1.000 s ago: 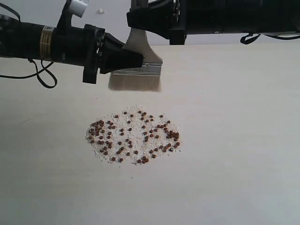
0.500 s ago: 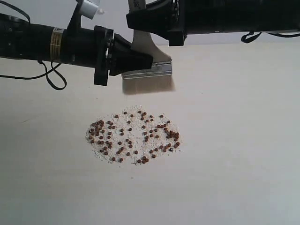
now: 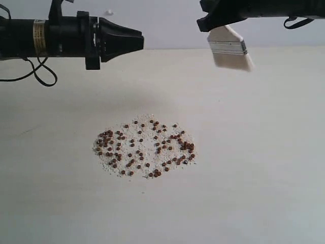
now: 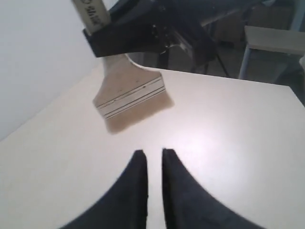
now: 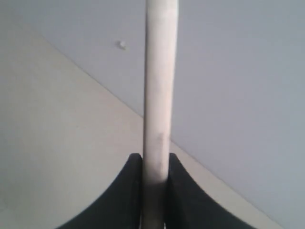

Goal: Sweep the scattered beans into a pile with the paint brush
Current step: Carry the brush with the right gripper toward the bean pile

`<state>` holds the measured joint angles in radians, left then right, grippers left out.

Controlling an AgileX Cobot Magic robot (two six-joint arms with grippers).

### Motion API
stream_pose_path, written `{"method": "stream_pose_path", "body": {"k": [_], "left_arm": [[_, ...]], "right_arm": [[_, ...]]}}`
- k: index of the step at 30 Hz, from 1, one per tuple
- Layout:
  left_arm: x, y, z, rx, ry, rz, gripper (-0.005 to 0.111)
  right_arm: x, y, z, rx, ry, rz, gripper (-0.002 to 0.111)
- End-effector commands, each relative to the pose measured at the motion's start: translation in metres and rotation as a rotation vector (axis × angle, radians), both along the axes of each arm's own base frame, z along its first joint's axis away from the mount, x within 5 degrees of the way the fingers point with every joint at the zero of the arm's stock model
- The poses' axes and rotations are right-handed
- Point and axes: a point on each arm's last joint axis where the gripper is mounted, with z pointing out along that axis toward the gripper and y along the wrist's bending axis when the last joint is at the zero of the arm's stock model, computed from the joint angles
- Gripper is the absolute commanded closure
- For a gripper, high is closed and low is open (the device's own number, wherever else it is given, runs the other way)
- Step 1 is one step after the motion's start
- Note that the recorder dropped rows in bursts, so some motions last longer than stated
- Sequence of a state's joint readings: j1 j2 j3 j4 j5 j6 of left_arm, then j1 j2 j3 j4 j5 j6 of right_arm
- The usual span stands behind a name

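Note:
The beans (image 3: 144, 147) lie scattered over a broad oval patch of whitish crumbs in the middle of the pale table (image 3: 254, 152); no compact pile shows. The paint brush (image 3: 229, 47) hangs in the air at the back right, bristles down, well off the beans. My right gripper (image 3: 217, 19) is shut on its wooden handle (image 5: 160, 95), the fingers (image 5: 133, 164) pressed against both sides. My left gripper (image 3: 139, 40) hovers at the back left, apart from the brush (image 4: 131, 98). Only a thin slit separates its fingers (image 4: 138, 164), with nothing between them.
A black cable (image 3: 43, 76) loops under the left arm. A small white knob (image 3: 108, 12) sits on the grey back wall. Beyond the table's far edge, the left wrist view shows furniture (image 4: 274, 40).
The right gripper has carried the brush up and to the right, away from the left gripper. The left gripper has drawn back to the left and risen. The beans have not moved.

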<state>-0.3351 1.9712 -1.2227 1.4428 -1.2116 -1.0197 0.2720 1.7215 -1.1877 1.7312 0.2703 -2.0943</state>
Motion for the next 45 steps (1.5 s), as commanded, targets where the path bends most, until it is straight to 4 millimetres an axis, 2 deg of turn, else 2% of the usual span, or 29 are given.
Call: {"method": "stream_pose_path", "body": {"k": [1, 6, 8, 9, 11, 14, 20, 24, 29, 32, 35, 40, 45], "left_arm": [[0.009, 0.017, 0.004, -0.008, 0.074, 0.072, 0.107], [0.010, 0.033, 0.012, 0.123, 0.090, 0.341, 0.107], [0.004, 0.047, 0.021, 0.164, 0.089, 0.529, 0.107], [-0.008, 0.060, 0.030, 0.169, 0.077, 0.666, 0.107], [-0.025, 0.074, 0.039, 0.165, 0.043, 0.769, 0.107], [-0.063, 0.096, 0.047, 0.092, 0.000, 0.911, 0.107], [-0.146, 0.138, 0.046, -0.015, -0.103, 1.148, 0.107], [-0.191, 0.156, 0.041, -0.072, -0.147, 1.181, 0.107], [-0.235, 0.173, 0.027, -0.102, -0.179, 1.210, 0.107], [-0.252, 0.183, 0.018, -0.138, -0.172, 1.260, 0.107], [-0.265, 0.191, 0.009, -0.154, -0.152, 1.314, 0.107], [-0.281, 0.199, 0.003, -0.155, -0.122, 1.395, 0.107], [-0.286, 0.201, -0.005, -0.110, -0.065, 1.426, 0.107]], "right_arm": [[-0.002, 0.004, 0.005, -0.065, -0.016, -0.099, 0.108], [-0.005, 0.013, 0.009, -0.169, -0.034, -0.252, 0.108], [-0.006, 0.014, 0.011, -0.214, -0.054, -0.326, 0.108], [-0.007, 0.014, 0.014, -0.208, -0.080, -0.415, 0.108], [-0.010, 0.010, 0.015, -0.227, -0.119, -0.526, 0.108], [-0.018, 0.010, 0.012, -0.221, -0.149, -0.652, 0.108], [-0.028, 0.027, -0.001, -0.189, -0.110, -0.578, 0.108], [-0.039, 0.040, -0.002, -0.190, -0.110, -0.533, 0.108], [-0.061, 0.058, 0.020, -0.121, -0.131, -0.471, 0.108], [-0.076, 0.061, 0.036, -0.078, -0.143, -0.450, 0.108], [-0.088, 0.052, 0.044, -0.063, -0.156, -0.442, 0.108], [-0.111, 0.032, 0.041, -0.099, -0.194, -0.417, 0.108], [-0.137, 0.012, 0.034, 0.023, -0.222, -0.414, 0.108]]}}
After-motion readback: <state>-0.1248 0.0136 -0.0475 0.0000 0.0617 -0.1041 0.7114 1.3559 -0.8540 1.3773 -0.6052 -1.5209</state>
